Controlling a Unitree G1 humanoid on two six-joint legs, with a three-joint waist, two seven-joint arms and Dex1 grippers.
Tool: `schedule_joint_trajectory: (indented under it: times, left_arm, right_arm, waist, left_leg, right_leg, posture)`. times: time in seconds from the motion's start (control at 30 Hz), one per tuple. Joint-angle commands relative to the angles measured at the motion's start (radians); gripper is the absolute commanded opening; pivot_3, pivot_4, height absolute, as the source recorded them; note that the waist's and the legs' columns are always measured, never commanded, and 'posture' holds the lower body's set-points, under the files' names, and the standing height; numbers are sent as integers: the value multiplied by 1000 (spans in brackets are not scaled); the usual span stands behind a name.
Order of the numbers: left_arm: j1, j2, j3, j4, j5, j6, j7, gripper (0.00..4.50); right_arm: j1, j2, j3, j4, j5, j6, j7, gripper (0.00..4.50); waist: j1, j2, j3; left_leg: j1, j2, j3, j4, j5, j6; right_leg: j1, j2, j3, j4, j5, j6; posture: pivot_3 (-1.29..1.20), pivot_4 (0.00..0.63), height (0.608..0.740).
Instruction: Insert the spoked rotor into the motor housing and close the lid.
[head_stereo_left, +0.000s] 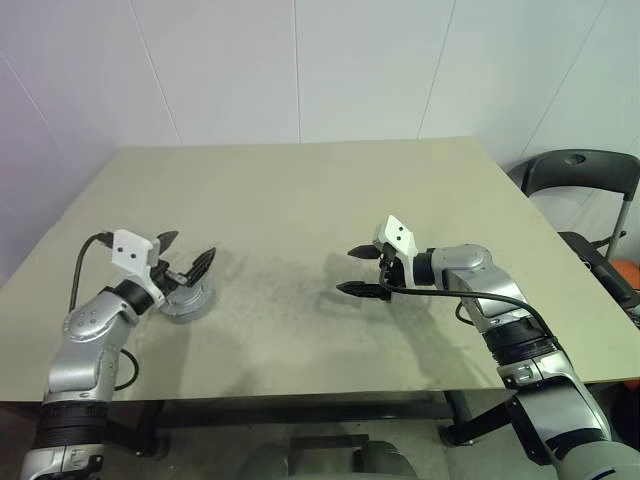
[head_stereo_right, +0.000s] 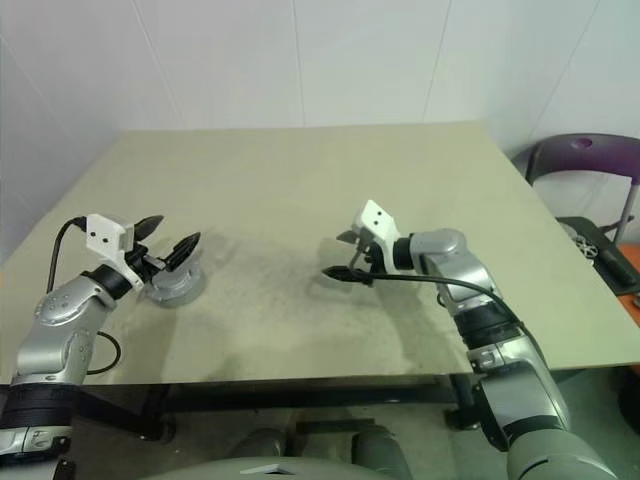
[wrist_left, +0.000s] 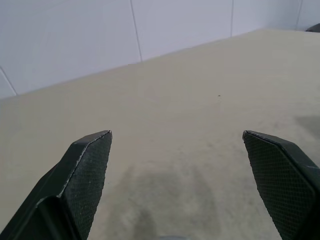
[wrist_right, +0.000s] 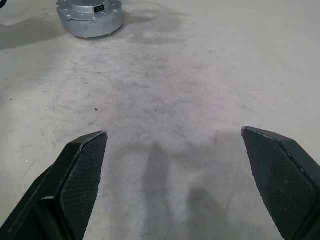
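**Right wrist view: motor stands capped as both grippers hang empty**

Nearest the robot, the right gripper (head_stereo_left: 347, 270) is spread wide with nothing between its fingers, poised over a bare, scuffed stretch of the table (head_stereo_left: 330, 190). Off to the robot's left, the left gripper (head_stereo_left: 190, 246) is just as wide and just as empty. It hovers right over the motor housing (wrist_right: 90, 22), though whether a finger touches it cannot be told.

The housing sits flat on the table near the left front edge, well apart from the right gripper. What looks like the grey lid (wrist_right: 80, 5) with its notched rim is already seated on top. By that reading the spoked rotor is shut inside, and the job is at or near its close.

The step in hand appears to be leaving the assembly undisturbed. It is done well if the left arm comes away straight up before swinging aside, with the fingers kept spread so neither clips the rim or drags the unit across the table.

Being round, the motor has no long axis across the table. Its axis stands upright, flat face to the ceiling, with a small dark socket on its side wall turned toward the right gripper. Beyond the far edge stands a pale panelled wall (head_stereo_left: 300, 60), and beyond the right edge a dark chair (head_stereo_left: 585, 175).
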Motion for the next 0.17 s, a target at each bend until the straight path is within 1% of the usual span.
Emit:
schedule_joint_trajectory:
  times: [0.03,0.17]
  left_arm:
    - [-11,1,23,-31,8,-6,-9,4456]
    - [-13,1,33,-37,-7,0,-20,4456]
  right_arm:
    - [-16,7,-23,-14,8,-11,-1,4500]
    - [-16,9,-22,-14,9,-12,-3,4500]
  waist:
    - [0,0,0]
    - [0,0,0]
  left_leg:
    - [0,0,0,0,0,0]
    - [0,0,0,0,0,0]
  right_leg:
    - [0,0,0,0,0,0]
    - [0,0,0,0,0,0]
  posture:
    - [0,0,740]
    - [0,0,740]
